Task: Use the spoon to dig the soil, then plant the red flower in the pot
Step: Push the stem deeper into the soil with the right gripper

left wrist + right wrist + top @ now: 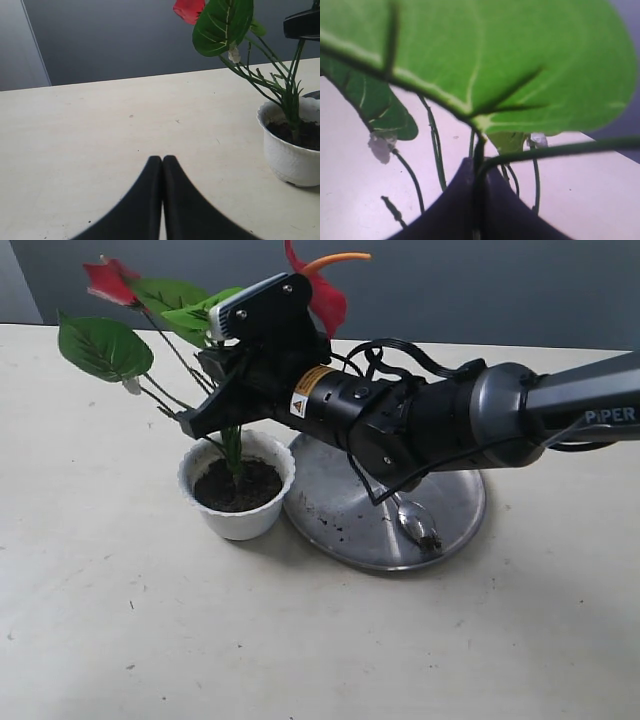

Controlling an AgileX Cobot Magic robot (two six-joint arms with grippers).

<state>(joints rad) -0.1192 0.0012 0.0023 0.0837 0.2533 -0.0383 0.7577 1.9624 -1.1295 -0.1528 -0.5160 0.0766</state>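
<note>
The right arm (480,425), dark grey and black, reaches in from the right edge of the exterior view and stretches leftward across the middle, nearly level, with black cables looped along its wrist. Its right gripper (197,422) points left and slightly downward, the two black fingers (452,210) pressed close together. The left gripper (162,161) shows only in its own wrist view, its two black fingers (145,200) touching along their length

Red flower (150,300) leaves and right arm (440,420) crowd above the pot (238,495).
</note>
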